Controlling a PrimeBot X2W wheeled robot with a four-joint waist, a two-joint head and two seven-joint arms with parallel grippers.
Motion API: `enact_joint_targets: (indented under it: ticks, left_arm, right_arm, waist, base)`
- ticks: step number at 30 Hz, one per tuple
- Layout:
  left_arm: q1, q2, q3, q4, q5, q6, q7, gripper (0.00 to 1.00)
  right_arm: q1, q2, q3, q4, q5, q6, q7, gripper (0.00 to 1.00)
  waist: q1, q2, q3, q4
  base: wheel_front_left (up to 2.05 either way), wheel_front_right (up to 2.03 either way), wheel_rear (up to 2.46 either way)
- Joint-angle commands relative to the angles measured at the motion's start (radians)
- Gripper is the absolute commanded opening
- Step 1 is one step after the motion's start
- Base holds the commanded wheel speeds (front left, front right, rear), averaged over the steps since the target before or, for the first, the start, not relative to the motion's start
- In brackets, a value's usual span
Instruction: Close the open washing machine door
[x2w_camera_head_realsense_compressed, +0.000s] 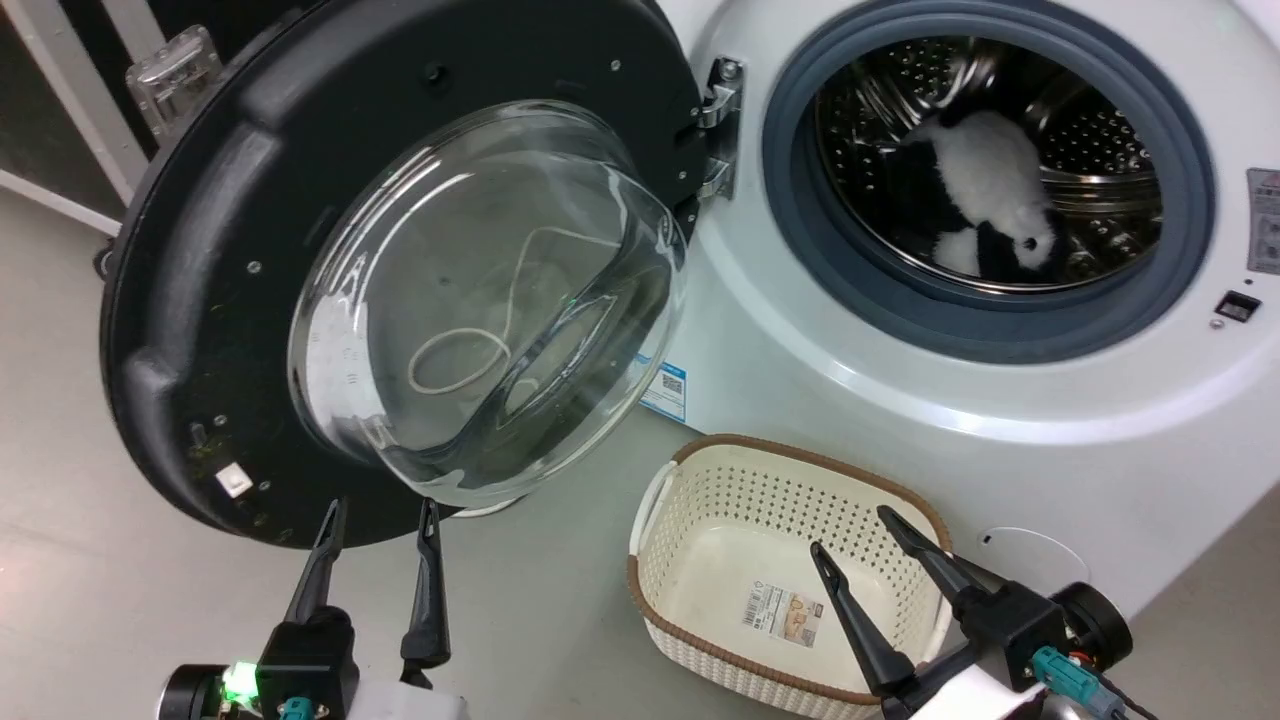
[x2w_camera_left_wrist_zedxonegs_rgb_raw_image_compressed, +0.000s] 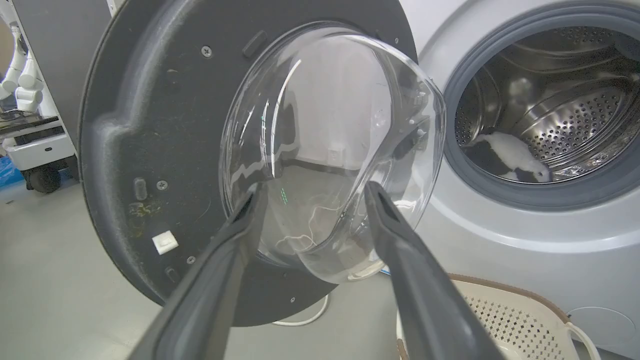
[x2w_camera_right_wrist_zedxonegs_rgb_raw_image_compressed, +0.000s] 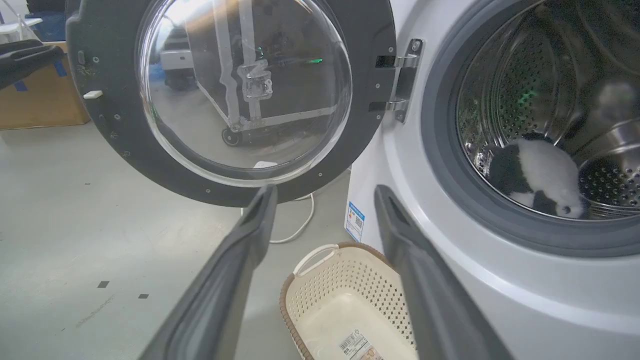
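The washing machine door stands wide open to the left of the white washing machine, held by its metal hinge. Its glass bowl window bulges toward me. The door's black rim and glass also appear in both wrist views. My left gripper is open just below the door's lower rim, fingers pointing up at it. My right gripper is open over the basket, apart from the door. A black-and-white plush toy lies in the steel drum.
A cream perforated laundry basket sits on the grey floor in front of the machine, under my right gripper. A white cable lies on the floor below the door. A cardboard box and wheeled equipment stand farther left.
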Motion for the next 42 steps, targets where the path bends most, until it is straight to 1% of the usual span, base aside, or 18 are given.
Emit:
enact_joint_targets:
  ticks: [1,4,5,6,7,9,12,16,18,19,21,24,27,31,34,37,40,42]
  left_arm:
    - [0.018,0.001,-0.003,-0.006,0.000,0.008,-0.010,1.00]
    - [0.021,0.000,-0.006,-0.005,0.001,0.009,-0.016,1.00]
    - [0.021,0.000,-0.006,-0.007,0.001,0.008,-0.018,0.46]
    - [0.020,-0.001,-0.006,-0.014,-0.001,0.008,-0.020,0.11]
    - [0.020,-0.002,-0.006,-0.022,-0.004,0.007,-0.022,0.00]
    - [-0.005,-0.011,0.045,-0.119,-0.049,0.010,-0.035,0.00]
    - [-0.039,-0.012,0.099,-0.181,-0.090,-0.006,-0.041,0.00]
    - [-0.119,0.002,0.209,-0.225,-0.199,-0.053,-0.050,0.00]
    - [-0.174,0.031,0.263,-0.205,-0.267,-0.085,-0.053,0.00]
    - [-0.279,0.085,0.340,-0.141,-0.394,-0.116,0.013,0.00]
    - [-0.356,0.124,0.401,-0.084,-0.489,-0.119,0.084,0.00]
    - [-0.466,0.175,0.482,0.035,-0.624,-0.104,0.194,0.00]
    - [-0.556,0.222,0.531,0.170,-0.736,-0.090,0.311,0.00]
    - [-0.650,0.268,0.595,0.325,-0.859,-0.051,0.434,0.00]
    - [-0.710,0.278,0.662,0.428,-0.965,-0.006,0.515,0.00]
    - [-0.739,0.294,0.713,0.493,-1.043,0.020,0.585,0.00]
    - [-0.737,0.298,0.742,0.520,-1.107,0.020,0.658,0.00]
    - [-0.731,0.285,0.765,0.525,-1.158,0.017,0.704,0.00]
  right_arm:
    - [-0.018,-0.007,0.006,0.004,0.007,0.001,-0.010,1.00]
    - [-0.017,-0.009,0.013,0.007,0.008,0.001,-0.016,1.00]
    - [-0.017,-0.009,0.015,0.008,0.009,0.001,-0.018,1.00]
    - [-0.016,-0.010,0.017,0.009,0.009,0.001,-0.021,1.00]
    - [-0.015,-0.011,0.018,0.009,0.009,0.001,-0.023,1.00]
    - [-0.002,-0.009,0.018,0.008,0.004,0.001,-0.035,1.00]
    - [0.007,-0.011,0.009,0.003,-0.002,0.001,-0.041,1.00]
    - [0.027,-0.014,-0.009,-0.005,-0.015,0.001,-0.050,1.00]
    - [0.038,-0.014,-0.023,-0.010,-0.020,0.001,-0.054,1.00]
    - [0.052,-0.012,-0.044,-0.022,-0.028,0.001,-0.057,1.00]
    - [0.051,-0.013,-0.046,-0.030,-0.032,0.001,-0.057,1.00]
    - [0.041,-0.020,-0.055,-0.036,-0.040,0.001,-0.057,1.00]
    - [0.028,-0.028,-0.051,-0.039,-0.041,0.001,-0.057,1.00]
    - [0.015,-0.041,-0.040,-0.040,-0.039,0.001,-0.057,1.00]
    - [0.006,-0.050,-0.032,-0.036,-0.034,0.001,-0.057,1.00]
    - [-0.001,-0.057,-0.029,-0.031,-0.029,0.001,-0.057,1.00]
    - [-0.002,-0.057,-0.035,-0.028,-0.024,0.001,-0.057,1.00]
    - [0.000,-0.054,-0.038,-0.025,-0.022,0.001,-0.057,1.00]
  waist:
    - [0.0000,0.0000,0.001,0.006]
    - [0.0000,0.0000,0.001,0.018]
    - [0.0000,0.0000,0.001,0.022]
    - [0.0000,0.0000,0.001,0.027]
    - [0.0000,0.0000,0.001,0.031]
    - [0.0000,0.0000,0.005,0.058]
    - [0.0000,0.0000,0.018,0.070]
    - [0.0000,0.0000,0.034,0.085]
    - [0.0000,0.0000,0.039,0.092]
    - [0.0000,0.0000,0.053,0.086]
    - [0.0000,0.0000,0.067,0.067]
    - [0.0000,0.0000,0.095,0.040]
    - [0.0000,0.0000,0.121,0.012]
    - [0.0000,0.0000,0.149,-0.017]
    - [0.0000,0.0000,0.160,-0.035]
    - [0.0000,0.0000,0.164,-0.050]
    - [0.0000,0.0000,0.160,-0.058]
    - [0.0000,0.0000,0.153,-0.059]
  base:
    - [0.00,0.00,0.00]
    - [0.00,0.00,0.00]
    - [0.00,0.00,0.00]
    - [0.00,0.00,0.00]
    - [0.00,0.00,0.00]
    - [0.00,0.00,0.00]
    - [0.00,0.00,0.00]
    - [0.00,0.00,0.00]
    - [0.00,0.00,0.00]
    - [0.00,0.00,0.00]
    - [0.00,0.00,0.00]
    - [0.00,0.00,0.00]
    - [0.00,0.00,0.00]
    - [0.00,0.00,0.00]
    - [0.00,0.00,0.00]
    - [0.00,0.00,0.00]
    - [0.00,0.00,0.00]
    - [0.00,0.00,0.00]
